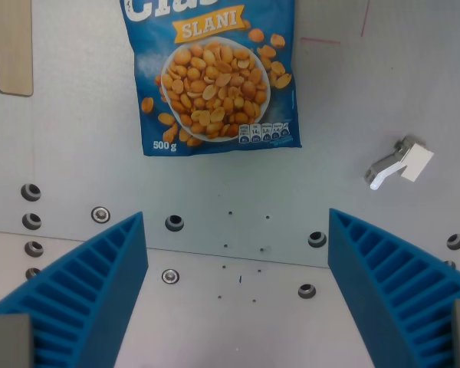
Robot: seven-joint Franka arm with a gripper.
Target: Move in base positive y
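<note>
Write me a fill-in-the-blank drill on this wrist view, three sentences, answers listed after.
1. The peanut bag is mostly ___ in colour.
2. The weight printed on the bag reads ___ g.
3. The gripper has ribbed blue fingers that stand ___, with nothing between them.

Missing words: blue; 500; open

Hand [236,287] empty, fingers [92,284] wide apart
</note>
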